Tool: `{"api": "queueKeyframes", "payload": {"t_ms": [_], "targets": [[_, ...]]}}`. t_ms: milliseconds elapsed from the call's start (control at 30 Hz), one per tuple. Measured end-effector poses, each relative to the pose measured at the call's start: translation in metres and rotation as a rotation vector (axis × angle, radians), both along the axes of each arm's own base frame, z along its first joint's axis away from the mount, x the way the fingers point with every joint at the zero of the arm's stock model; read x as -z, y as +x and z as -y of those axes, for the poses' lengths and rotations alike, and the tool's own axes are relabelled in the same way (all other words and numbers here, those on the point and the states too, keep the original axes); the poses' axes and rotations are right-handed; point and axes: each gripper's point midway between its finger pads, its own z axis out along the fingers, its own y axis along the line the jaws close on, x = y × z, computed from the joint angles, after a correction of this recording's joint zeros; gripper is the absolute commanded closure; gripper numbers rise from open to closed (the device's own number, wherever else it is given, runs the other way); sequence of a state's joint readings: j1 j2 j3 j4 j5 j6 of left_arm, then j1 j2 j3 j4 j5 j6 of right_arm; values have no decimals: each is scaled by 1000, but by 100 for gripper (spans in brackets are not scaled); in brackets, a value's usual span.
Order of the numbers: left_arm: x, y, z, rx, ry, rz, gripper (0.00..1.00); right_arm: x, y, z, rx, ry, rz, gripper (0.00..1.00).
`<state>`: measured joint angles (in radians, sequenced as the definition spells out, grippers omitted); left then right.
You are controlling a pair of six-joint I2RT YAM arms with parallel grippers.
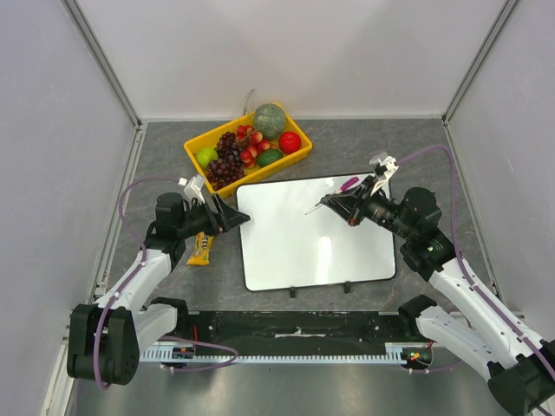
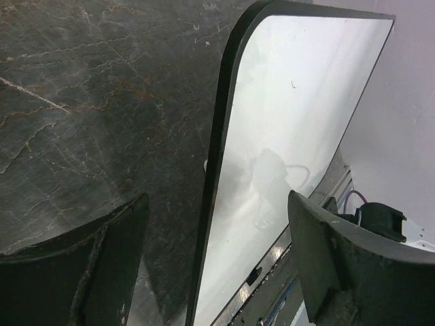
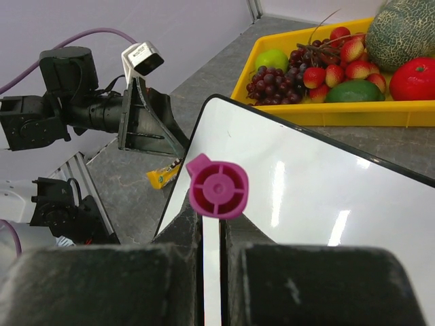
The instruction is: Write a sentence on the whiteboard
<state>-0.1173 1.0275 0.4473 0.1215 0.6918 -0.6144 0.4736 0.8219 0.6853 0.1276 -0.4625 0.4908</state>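
The whiteboard (image 1: 316,232) lies flat on the dark table, glossy white with a thin black rim and two small black clips on its near edge. Its surface looks blank apart from a tiny speck. My right gripper (image 1: 347,206) hovers over the board's upper right part, shut on a marker (image 1: 334,195) with a magenta end (image 3: 217,187). The marker's thin tip points left over the board; whether it touches cannot be told. My left gripper (image 1: 234,217) is open at the board's left edge. In the left wrist view that rim (image 2: 216,170) runs between its two fingers (image 2: 340,265).
A yellow tray (image 1: 195,149) of fruit, with grapes, strawberries, a melon and a tomato, stands just behind the board's far left corner. A yellow candy bar (image 1: 201,250) lies left of the board under the left arm. Enclosure walls surround the table.
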Motion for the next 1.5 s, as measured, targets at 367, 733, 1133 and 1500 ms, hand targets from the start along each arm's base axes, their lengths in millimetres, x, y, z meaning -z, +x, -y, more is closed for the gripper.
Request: {"api": "queueKeyframes", "payload": {"t_ms": [367,733,1133,1500], "targets": [[-13,-1,-1,-9,-1,53,14,5,6,1,27,-5,-21,100],[-24,-3,-17,-106,64,58,9,14,13,3,58,-20,-50,100],[-36,14,-71,-402,250,199,3,22,19,3,78,-32,-84,100],[-11,33,-123,-600,484,480,2,16,21,4,83,-47,-71,100]]}}
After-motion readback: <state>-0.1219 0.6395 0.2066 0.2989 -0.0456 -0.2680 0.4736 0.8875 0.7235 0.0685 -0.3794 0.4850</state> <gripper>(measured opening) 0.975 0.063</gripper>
